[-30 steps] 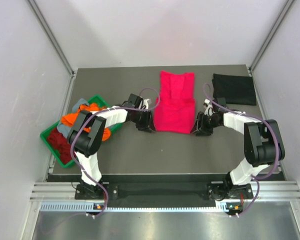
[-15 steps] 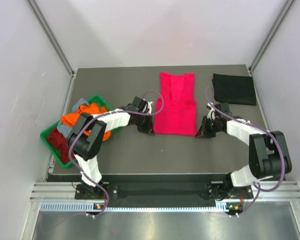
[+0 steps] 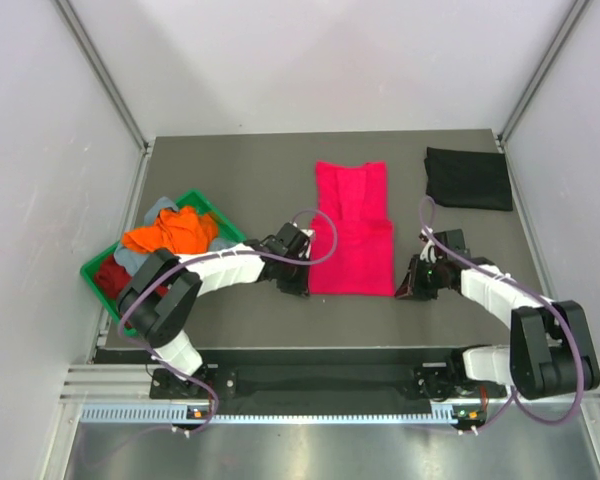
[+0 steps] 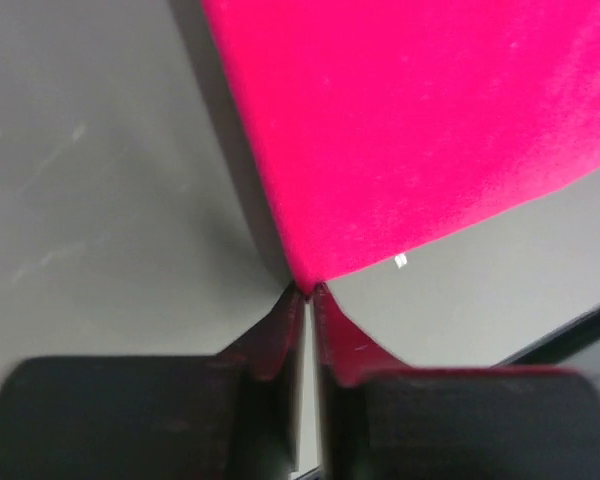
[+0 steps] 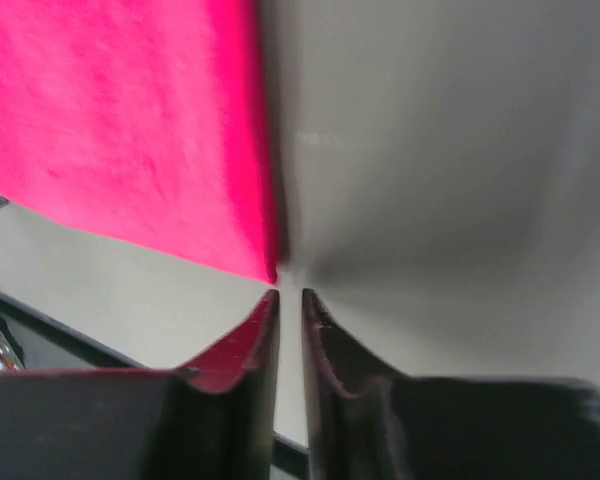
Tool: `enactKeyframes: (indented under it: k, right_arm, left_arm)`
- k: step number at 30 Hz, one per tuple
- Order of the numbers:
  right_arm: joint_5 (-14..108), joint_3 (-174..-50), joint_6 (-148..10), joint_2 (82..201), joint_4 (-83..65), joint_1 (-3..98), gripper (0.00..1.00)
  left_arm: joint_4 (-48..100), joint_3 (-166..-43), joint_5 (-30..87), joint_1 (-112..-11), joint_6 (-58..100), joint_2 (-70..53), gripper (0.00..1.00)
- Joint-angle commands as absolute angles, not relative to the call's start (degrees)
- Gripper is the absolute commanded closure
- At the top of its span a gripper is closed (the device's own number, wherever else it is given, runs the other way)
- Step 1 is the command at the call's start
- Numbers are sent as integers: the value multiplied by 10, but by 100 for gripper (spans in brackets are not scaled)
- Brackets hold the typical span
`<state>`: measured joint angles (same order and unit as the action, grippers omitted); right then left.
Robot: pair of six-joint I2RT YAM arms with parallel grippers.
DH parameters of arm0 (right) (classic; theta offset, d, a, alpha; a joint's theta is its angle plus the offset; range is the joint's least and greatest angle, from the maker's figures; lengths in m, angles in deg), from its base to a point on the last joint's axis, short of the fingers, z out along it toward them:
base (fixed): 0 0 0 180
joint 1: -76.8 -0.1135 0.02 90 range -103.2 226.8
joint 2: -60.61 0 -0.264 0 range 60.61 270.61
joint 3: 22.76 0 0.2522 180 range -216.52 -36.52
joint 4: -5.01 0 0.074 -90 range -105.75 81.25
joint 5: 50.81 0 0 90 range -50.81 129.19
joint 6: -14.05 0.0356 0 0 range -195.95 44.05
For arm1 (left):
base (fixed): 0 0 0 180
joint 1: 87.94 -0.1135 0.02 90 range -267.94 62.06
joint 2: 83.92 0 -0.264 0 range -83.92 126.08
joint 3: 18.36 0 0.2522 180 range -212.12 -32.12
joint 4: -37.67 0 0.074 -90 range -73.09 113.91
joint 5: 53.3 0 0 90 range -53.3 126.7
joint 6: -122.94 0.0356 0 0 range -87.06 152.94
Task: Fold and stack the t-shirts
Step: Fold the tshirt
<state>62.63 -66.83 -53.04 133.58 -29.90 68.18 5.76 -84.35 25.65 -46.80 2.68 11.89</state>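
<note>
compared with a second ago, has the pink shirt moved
Yes: the pink shirt has slid toward the near edge of the table, away from its far edge.

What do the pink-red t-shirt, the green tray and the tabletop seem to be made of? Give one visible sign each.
Pink-red t-shirt: soft knit cloth, perhaps cotton, matte; the left wrist view shows fine fuzz, and it lies limp.
Green tray: probably moulded plastic, smooth, with a thin, even rim.
Tabletop: hard, matte dark-grey sheet with faint pale scuffs; the exact material is unclear.
</note>
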Motion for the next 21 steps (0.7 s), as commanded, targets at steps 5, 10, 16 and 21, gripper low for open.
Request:
enactKeyframes:
  k: [5, 10, 16, 21]
  right_arm:
    - [598, -694, -510, 1289, -333, 677, 68]
    - [566, -775, -513, 1315, -346, 676, 73]
    - [592, -877, -539, 1427, -310, 677, 84]
    - [604, -966, -568, 1529, -307, 677, 87]
  left_arm:
    - [-43, -879, 355, -459, 6, 57, 66]
    - [-57, -973, 385, -471, 34, 82, 65]
    - [0, -1056, 328, -505, 66, 171, 66]
    - [15, -1134, 295, -537, 85, 266, 67]
